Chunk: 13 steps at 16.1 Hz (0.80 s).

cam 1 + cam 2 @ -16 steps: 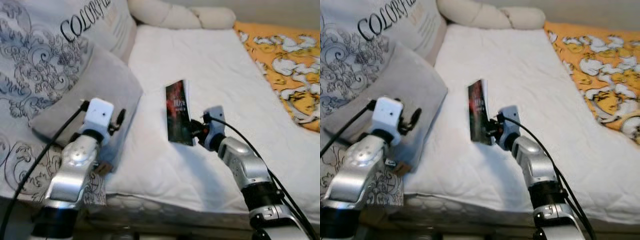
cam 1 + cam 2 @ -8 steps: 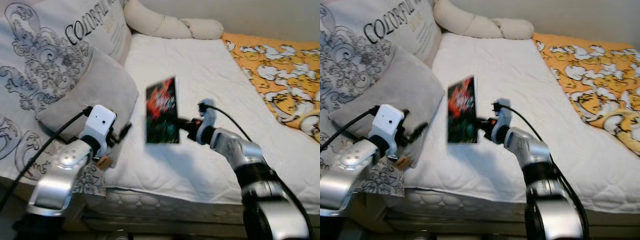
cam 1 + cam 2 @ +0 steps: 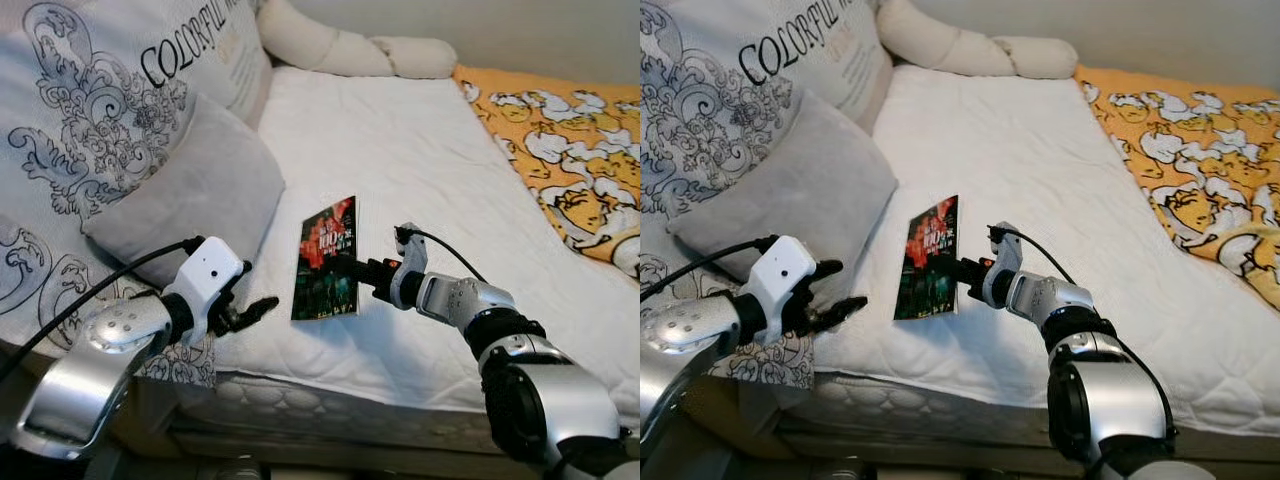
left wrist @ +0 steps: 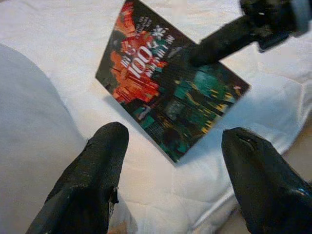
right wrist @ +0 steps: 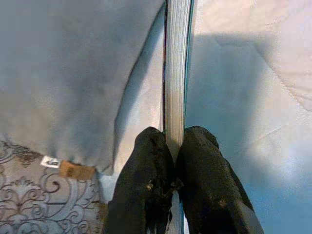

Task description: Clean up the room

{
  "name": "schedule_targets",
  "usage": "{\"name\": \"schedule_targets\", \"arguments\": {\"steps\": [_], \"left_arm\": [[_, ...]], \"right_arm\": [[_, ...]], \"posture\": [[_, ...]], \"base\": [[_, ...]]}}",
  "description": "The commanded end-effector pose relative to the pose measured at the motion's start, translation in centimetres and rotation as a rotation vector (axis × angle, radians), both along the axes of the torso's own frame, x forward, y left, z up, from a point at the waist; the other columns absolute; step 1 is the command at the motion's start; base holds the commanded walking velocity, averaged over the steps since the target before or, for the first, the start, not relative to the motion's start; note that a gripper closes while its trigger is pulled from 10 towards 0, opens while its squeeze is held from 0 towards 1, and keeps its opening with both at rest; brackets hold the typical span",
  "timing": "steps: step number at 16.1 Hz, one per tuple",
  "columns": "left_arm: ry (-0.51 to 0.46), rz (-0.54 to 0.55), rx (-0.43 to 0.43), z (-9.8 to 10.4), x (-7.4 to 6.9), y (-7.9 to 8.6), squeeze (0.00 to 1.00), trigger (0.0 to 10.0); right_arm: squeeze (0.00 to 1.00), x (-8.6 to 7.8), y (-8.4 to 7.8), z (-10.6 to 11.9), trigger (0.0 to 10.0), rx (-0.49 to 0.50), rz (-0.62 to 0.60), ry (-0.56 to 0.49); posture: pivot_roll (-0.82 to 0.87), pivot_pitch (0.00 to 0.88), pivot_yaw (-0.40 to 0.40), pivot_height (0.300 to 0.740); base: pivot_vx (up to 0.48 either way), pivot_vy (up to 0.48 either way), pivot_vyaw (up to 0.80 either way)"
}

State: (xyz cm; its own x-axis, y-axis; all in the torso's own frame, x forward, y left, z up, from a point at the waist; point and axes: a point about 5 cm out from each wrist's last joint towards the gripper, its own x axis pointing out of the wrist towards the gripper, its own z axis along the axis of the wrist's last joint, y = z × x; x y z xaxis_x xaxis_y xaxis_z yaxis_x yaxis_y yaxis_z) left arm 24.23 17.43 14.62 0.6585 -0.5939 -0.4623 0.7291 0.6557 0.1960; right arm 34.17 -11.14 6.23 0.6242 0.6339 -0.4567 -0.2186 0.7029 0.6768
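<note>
- The right claw (image 3: 345,268) is clenched on the edge of a book (image 3: 326,258), just below the centre of the frame. The book stands tilted, its lower edge low over the white bed (image 3: 420,150) near the mattress's front edge; whether it touches the sheet cannot be told.
- Half a second ago the book was held higher and more upright, cover to the camera. A second ago it was edge-on. Now it is lower and leaning back, so the arm has turned it and brought it down.
- The left claw (image 3: 245,310), at lower left, has swung toward the book. Its fingers (image 4: 100,161) are spread wide, grasping nothing, with the book in front of them.
- Judgement: this looks like a handover or a two-claw regrip before the book is carried off the bed; tidying is at an early stage.
- Count: one book; one grey pillow (image 3: 190,185) at left; one large printed cushion (image 3: 90,100) at upper left; one long cream bolster (image 3: 350,45) along the top; one orange patterned blanket (image 3: 570,150) at right; two claws.
</note>
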Motion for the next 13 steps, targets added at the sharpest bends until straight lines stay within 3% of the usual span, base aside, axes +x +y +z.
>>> {"name": "schedule_targets", "arguments": {"steps": [1, 3, 4, 5, 6, 7, 13], "left_arm": [[0.011, -0.027, 0.002, 0.4, -0.4, -0.2, 0.0, 10.0], [0.081, -0.037, 0.019, 0.2, -1.5, -0.1, 0.0, 10.0], [0.098, -0.019, 0.015, 0.4, -1.8, -0.1, 0.0, 10.0], [0.104, -0.011, 0.011, 0.4, -1.8, 0.0, 0.0, 10.0], [0.114, 0.01, 0.006, 0.4, -1.9, 0.0, 0.0, 10.0], [0.126, 0.026, 0.0, 0.4, -2.1, 0.0, 0.0, 10.0], [0.143, 0.048, -0.008, -0.4, -2.3, -0.7, 0.0, 10.0]], "right_arm": [[0.0, 0.8, -0.5, 0.9, 10.0, -0.034, -0.017, -0.049], [0.0, 0.7, 0.0, 0.2, 10.0, -0.17, 0.016, -0.08], [0.23, 0.7, 0.0, -0.1, 10.0, -0.267, 0.031, -0.098], [0.36, 0.7, -0.1, -0.2, 10.0, -0.306, 0.03, -0.105], [0.8, 0.8, -0.3, -0.3, 10.0, -0.365, 0.014, -0.116], [1.0, 0.9, -0.5, -0.4, 10.0, -0.393, -0.012, -0.118], [1.0, -0.2, -1.9, -2.3, 10.0, -0.455, -0.111, -0.055]], "posture": [[0.19, 0.0, -0.054, 0.74], [0.21, 0.0, -0.05, 0.74], [0.22, 0.0, -0.047, 0.74], [0.22, 0.0, -0.047, 0.74], [0.22, 0.0, -0.045, 0.74], [0.22, 0.0, -0.044, 0.74], [0.19, 0.0, -0.053, 0.74]], "base": [[0.0, 0.0, 0.0], [0.0, 0.0, 0.0], [0.0, 0.0, 0.0], [0.0, 0.0, 0.0], [0.0, 0.0, 0.0], [0.0, 0.0, 0.0], [0.0, 0.0, 0.0]]}}
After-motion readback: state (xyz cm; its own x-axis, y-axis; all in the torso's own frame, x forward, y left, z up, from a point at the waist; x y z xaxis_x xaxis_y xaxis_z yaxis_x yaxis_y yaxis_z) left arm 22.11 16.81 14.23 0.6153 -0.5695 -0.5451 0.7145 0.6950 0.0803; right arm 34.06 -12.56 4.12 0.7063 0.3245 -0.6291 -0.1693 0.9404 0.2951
